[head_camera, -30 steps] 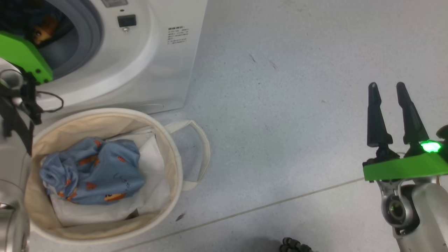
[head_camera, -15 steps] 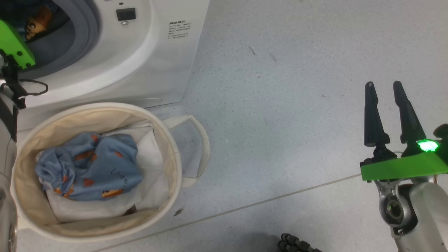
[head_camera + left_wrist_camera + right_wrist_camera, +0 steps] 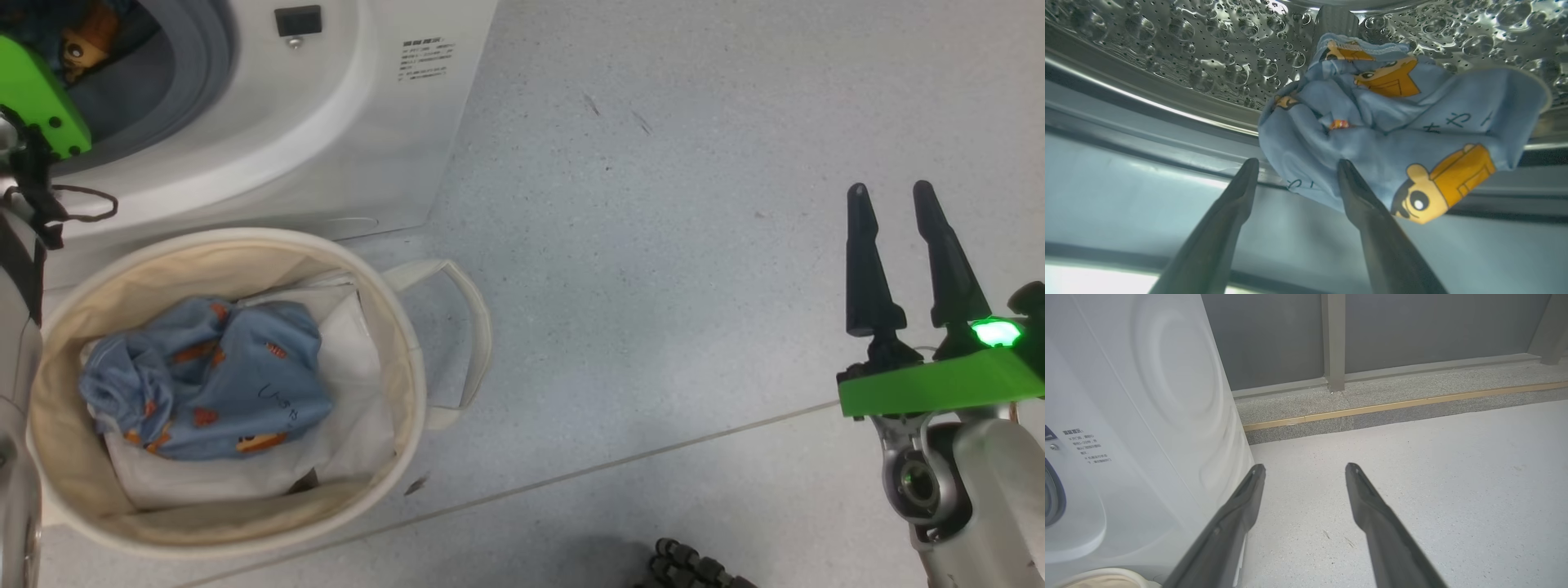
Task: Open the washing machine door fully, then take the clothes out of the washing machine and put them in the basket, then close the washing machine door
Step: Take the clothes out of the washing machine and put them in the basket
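Here, at far left, the left gripper point(image 3: 1297, 163) is inside the washer point(image 3: 326, 147) drum, jaws spread and empty. Blue printed clothes point(image 3: 1392, 134) lie in the drum at its fingertips, one tip overlapping the cloth's edge. Below the washer stands the basket point(image 3: 416, 384), holding another blue piece point(image 3: 204, 376) on a white sheet point(image 3: 351, 384). Far right, the right gripper point(image 3: 891, 189) hangs over the floor point(image 3: 653, 245), fingers apart, holding nothing.

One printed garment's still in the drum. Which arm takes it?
Left. The left gripper is inside the drum, fingers open, with the clothes right at their tips. The right gripper hangs open over the floor, off to the side of the washing machine.
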